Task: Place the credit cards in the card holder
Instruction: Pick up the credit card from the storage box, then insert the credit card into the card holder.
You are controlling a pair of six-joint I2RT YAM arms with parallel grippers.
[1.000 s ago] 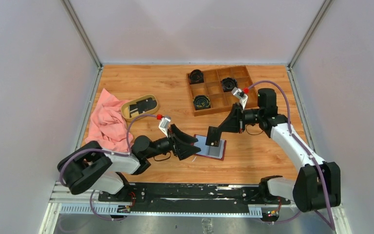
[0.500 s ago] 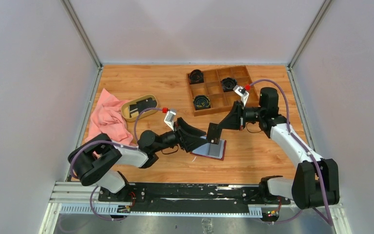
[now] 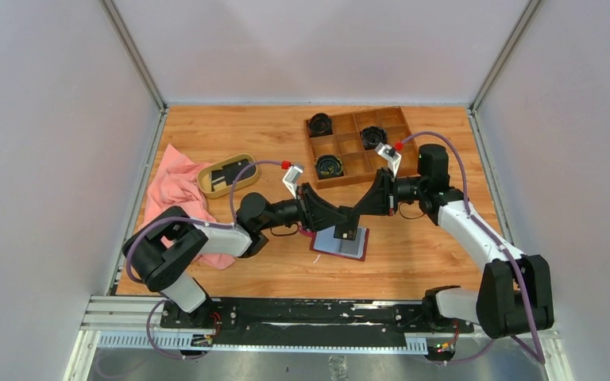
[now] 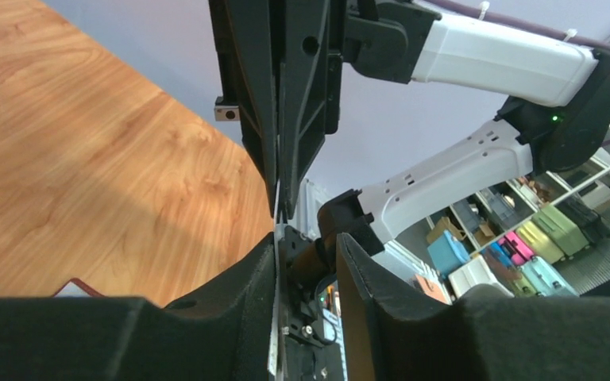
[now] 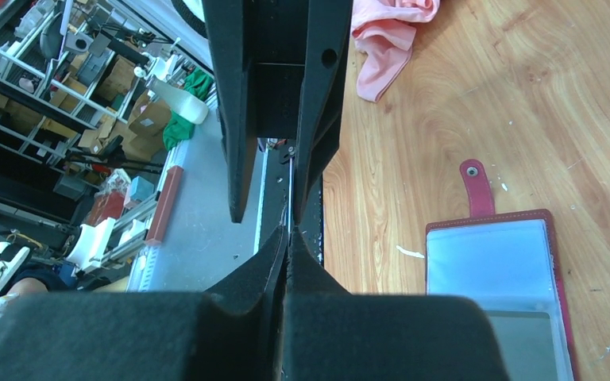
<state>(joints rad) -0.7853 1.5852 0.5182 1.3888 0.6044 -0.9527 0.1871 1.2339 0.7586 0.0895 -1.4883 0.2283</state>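
right jaws are pressed together on a thin card [image 3: 345, 232], which both wrist views show edge-on. the left jaws stand a little apart with the same card's free end between them, close against one finger; whether that finger touches it cannot be told. the right gripper [image 5: 287, 238] and the left gripper [image 4: 307, 242] meet tip to tip near the middle of the wooden table [image 3: 246, 135], just above the card holder [image 3: 349, 249]. toward the far right of the table sits a wooden compartment box [image 3: 348, 144] with three black round pieces [image 3: 328, 166], each in its own compartment. a pink cloth [image 3: 176, 194] lies crumpled near the table's left edge. the card holder is dark red and lies open and flat on the wood, its greyish clear pockets facing up and its snap tab [image 5: 470, 184] spread out on the table beside it. an oval tan dish [image 3: 206, 181] touches the cloth's right side, well apart from the card holder, and holds more dark cards [image 3: 230, 172].
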